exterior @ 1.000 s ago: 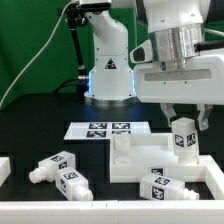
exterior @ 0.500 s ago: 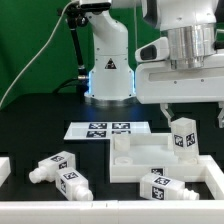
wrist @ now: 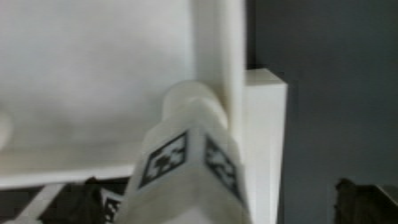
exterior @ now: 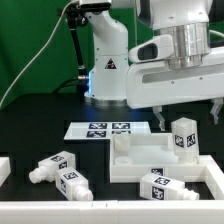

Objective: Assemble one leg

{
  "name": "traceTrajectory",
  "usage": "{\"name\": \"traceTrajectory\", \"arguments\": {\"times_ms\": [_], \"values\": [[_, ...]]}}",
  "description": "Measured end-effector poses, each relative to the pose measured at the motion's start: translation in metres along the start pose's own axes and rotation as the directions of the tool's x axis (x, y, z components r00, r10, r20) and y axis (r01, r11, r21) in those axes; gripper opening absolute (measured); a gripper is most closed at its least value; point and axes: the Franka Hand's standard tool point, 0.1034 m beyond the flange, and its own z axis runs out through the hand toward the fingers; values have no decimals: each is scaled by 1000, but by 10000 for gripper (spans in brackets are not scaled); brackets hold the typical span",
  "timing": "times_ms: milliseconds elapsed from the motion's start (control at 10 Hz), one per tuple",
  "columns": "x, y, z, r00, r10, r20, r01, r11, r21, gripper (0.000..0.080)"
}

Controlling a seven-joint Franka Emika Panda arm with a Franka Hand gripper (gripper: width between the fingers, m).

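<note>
Leg [exterior: 183, 138] stands on end at the corner of the large white block [exterior: 135, 158] on the exterior view's right. Its lower end meets the block's top face, and its tagged sides are exposed. The wrist view shows the same leg [wrist: 187, 150] from above, hard against the raised edge of the block [wrist: 263, 110]. The lower end is hidden, so the depth of its seating cannot be confirmed.

Orientation: the long axis runs vertically, square to the block's top face, with no clear tilt in either view. The narrow peg end is judged to point down into the block. Two tagged faces look toward the exterior camera.

Gripper [exterior: 188, 113] hangs directly above the leg with its fingers [exterior: 158, 118] spread apart, holding nothing and touching nothing. The dark fingertips [wrist: 71, 205] flank the leg's top with a gap on each side.

Procedure, judged from this layout: the leg is placed and free of the grip.
- Move the gripper only along the leg's vertical axis, because any sideways motion risks knocking the post off square.
- If another tightening turn is required, descend centred, close on two opposite flat faces, and rotate about the vertical axis without side load.

Three spare legs lie on their sides: one [exterior: 160, 186] in front of the block and two [exterior: 52, 167] [exterior: 73, 183] toward the exterior view's left. The marker board [exterior: 100, 129] lies flat behind the block.
</note>
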Motion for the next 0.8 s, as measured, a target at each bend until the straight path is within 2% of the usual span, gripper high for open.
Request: {"name": "traceTrajectory", "arguments": {"times_ms": [200,600,800], "values": [[1,6,-1,988,-154,-1,154,988,-3,649],[4,9,0,926,-377,0,377,926,-8,649],[5,9,-1,927,-374,-1,374,927,-8,373]]}}
